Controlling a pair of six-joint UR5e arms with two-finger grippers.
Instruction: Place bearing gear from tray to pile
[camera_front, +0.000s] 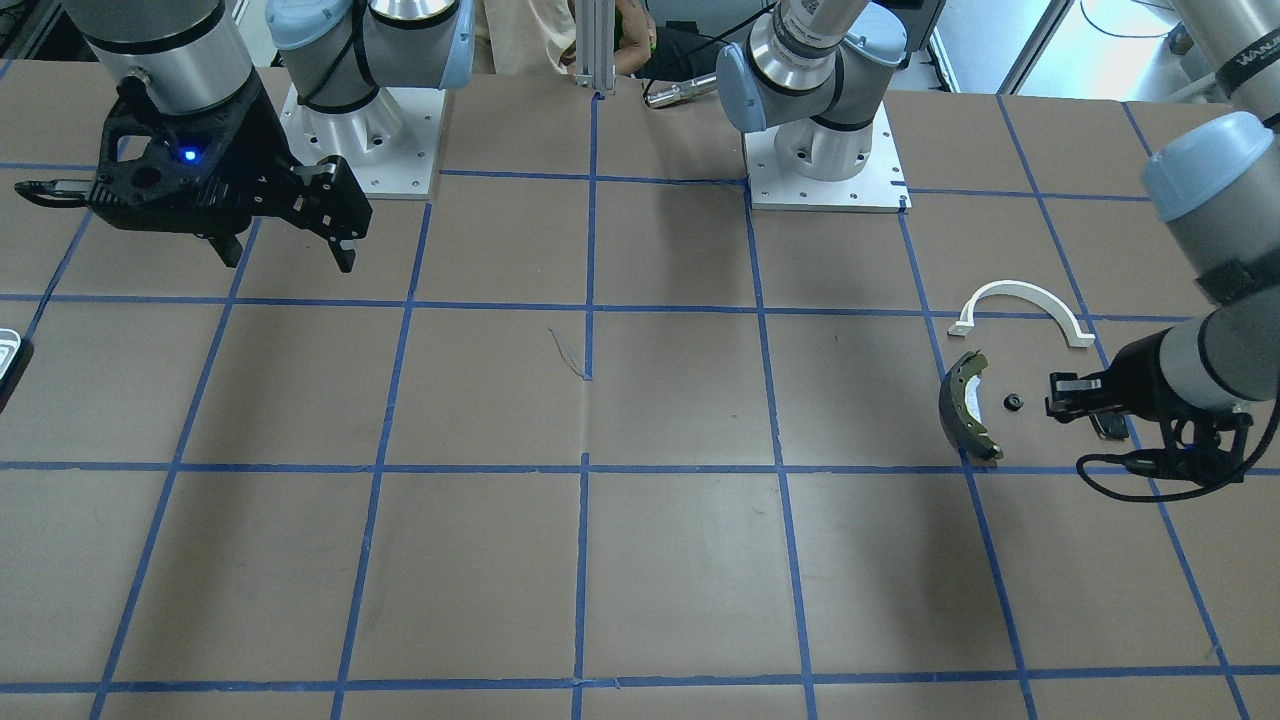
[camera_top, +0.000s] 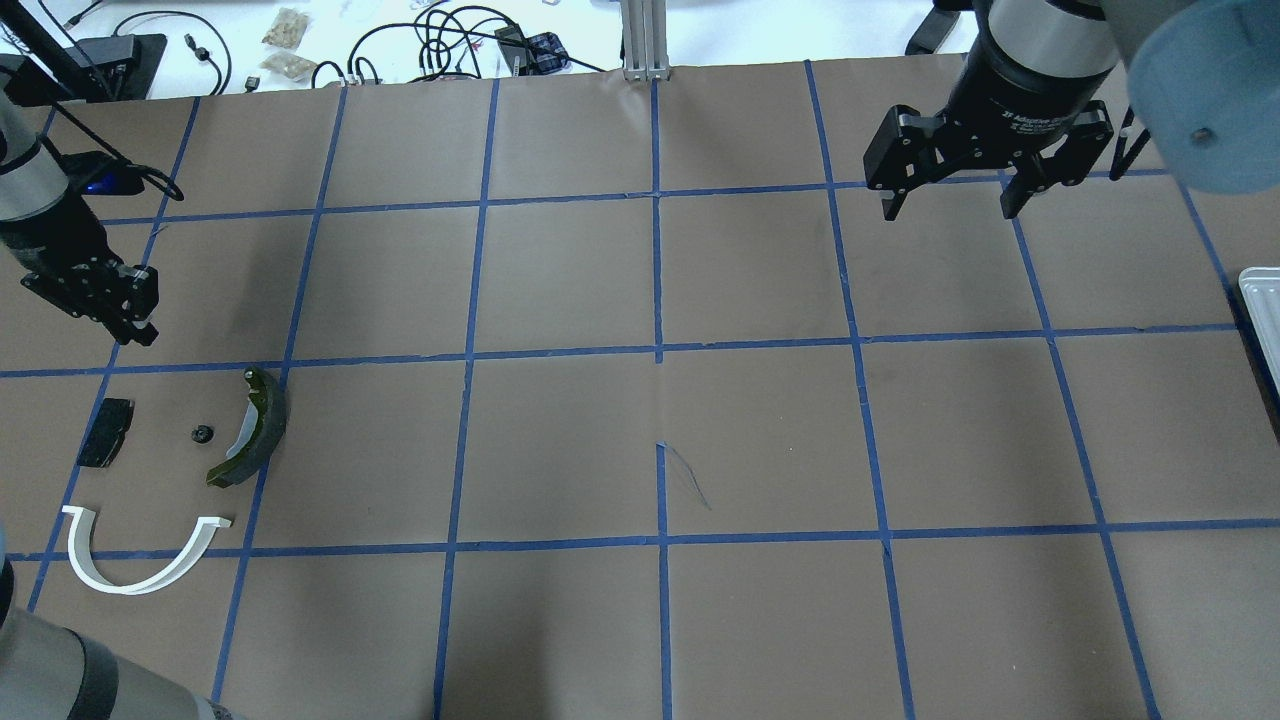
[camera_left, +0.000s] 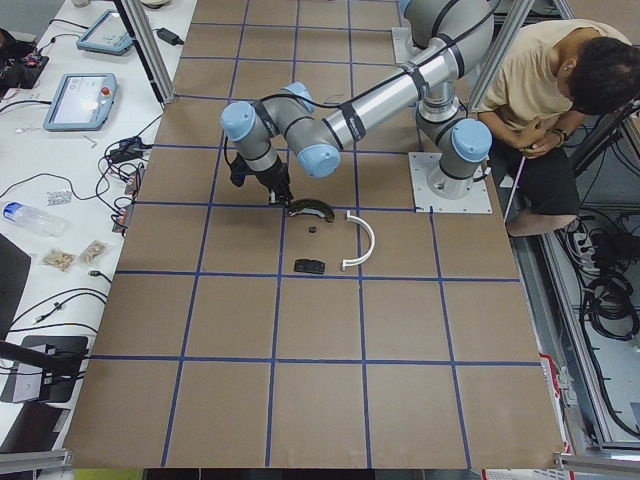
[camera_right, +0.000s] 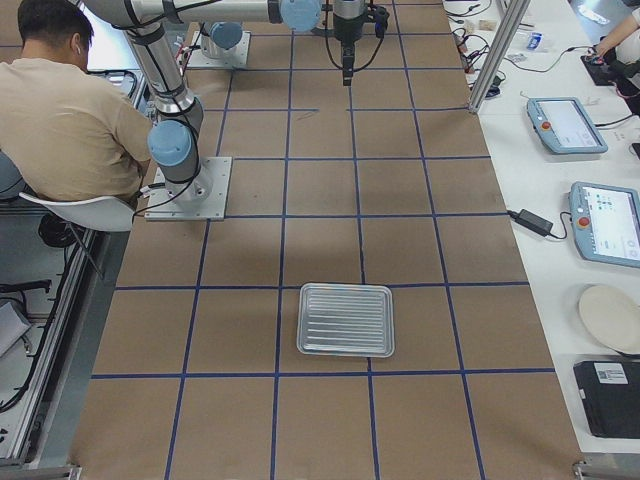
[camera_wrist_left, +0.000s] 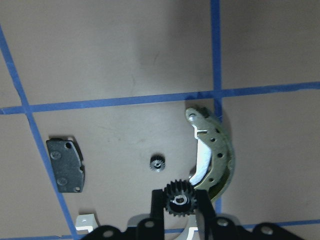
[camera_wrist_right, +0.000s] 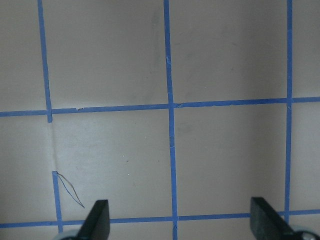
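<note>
Left gripper (camera_wrist_left: 180, 205): fingers pressed in on a black toothed gear (camera_wrist_left: 179, 198), pinching it at the rim on both sides. In the wrist view you look down on the gear's face. The gripper hangs above the worktop (camera_top: 560, 440), and the pile (camera_top: 250, 430) lies under and just ahead of it.

- Loose gear (camera_wrist_left: 158, 162): a second small black one, lying flat on the worktop just ahead of the fingertips and apart from them.
- Brake shoe (camera_wrist_left: 216, 152): olive and dark, curved, just to one side of the gripper. In the wrist view its lower end passes behind one finger; whether they touch, you cannot tell.
- Black pad (camera_wrist_left: 65, 165): flat, on the opposite side of the gripper from the shoe, near a blue tape line.
- White bracket (camera_top: 140, 565): half-ring, on the robot's side of the gripper; only its two feet show at the wrist view's lower edge.

Right gripper (camera_top: 950, 200): fingers spread wide, nothing between them, raised over taped worktop.

Tray (camera_right: 346, 292): ridged, at the worktop's far end, well apart from the left gripper and nearer the right one.
</note>
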